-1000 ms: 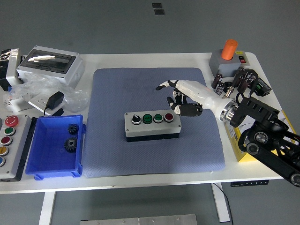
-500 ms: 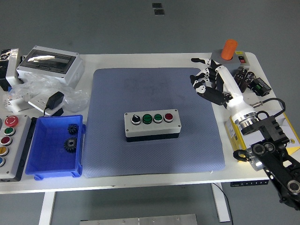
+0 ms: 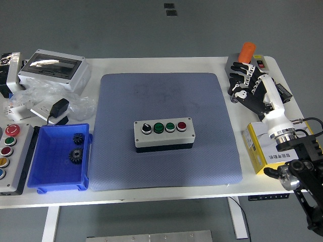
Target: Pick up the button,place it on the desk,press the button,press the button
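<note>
Sitting mid-surface on the blue mat [image 3: 161, 166], the button box [image 3: 164, 133] is placed and clear of the hand. Over the surface's right edge, the right robot hand [image 3: 247, 85] hovers with fingers spread, holding nothing; it has drawn back from the button box, moving rightward.
</note>
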